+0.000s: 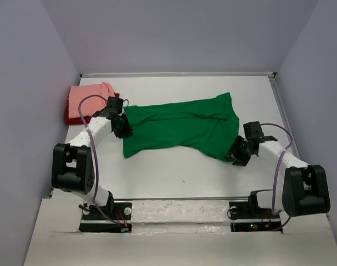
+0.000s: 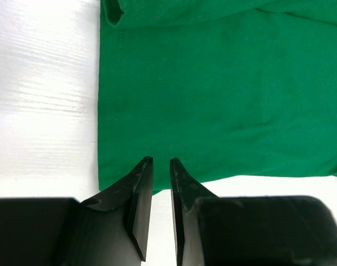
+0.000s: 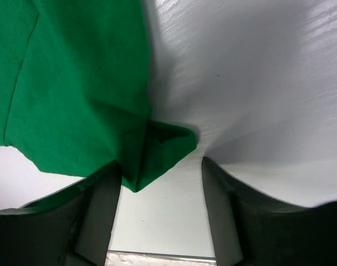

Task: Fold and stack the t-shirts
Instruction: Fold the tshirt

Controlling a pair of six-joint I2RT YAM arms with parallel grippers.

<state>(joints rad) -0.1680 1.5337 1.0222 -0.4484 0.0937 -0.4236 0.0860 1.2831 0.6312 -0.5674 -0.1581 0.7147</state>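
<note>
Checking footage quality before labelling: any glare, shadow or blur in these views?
Left wrist: table blown out white beside the green t-shirt. Right wrist: near jaws soft, shadow darkens the shirt corner. Top external: even light, sharp.

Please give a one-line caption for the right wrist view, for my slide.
Open right gripper straddling a folded corner of the green shirt on the white table.
</note>
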